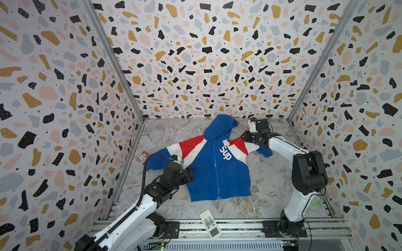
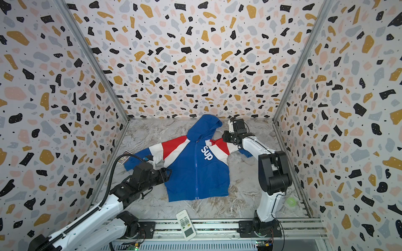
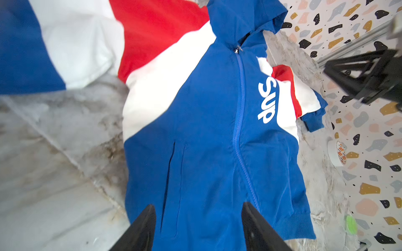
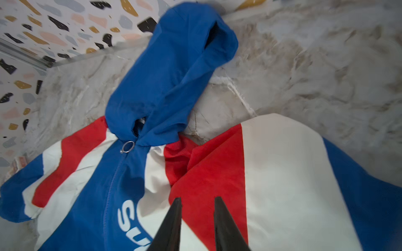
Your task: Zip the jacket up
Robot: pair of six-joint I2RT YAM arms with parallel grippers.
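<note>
left fingers [image 3: 141,230] wide apart over jacket [image 3: 206,152], right fingers [image 4: 171,223] narrowly parted, both empty; only right wrist view resolves zipper ring [image 4: 128,147].

A white remote control [image 1: 210,224] lies at the marble worktop's [image 1: 267,180] front edge, partly over the rail. A picture card [image 1: 142,157] sits by the left terrazzo wall. A green ring [image 2: 291,201] rests near the right wall.

Left arm [image 1: 130,216]: enters at 7 o'clock, stretched low toward 1 o'clock. Left end effector [image 3: 199,206]: jaws parted wide, nothing between. Right arm [image 1: 309,171]: base at 5 o'clock, elbow raised, forearm reaching toward 10 o'clock. Right end effector [image 4: 198,198]: narrow gap between jaws, apparently empty; tips blurred.
</note>
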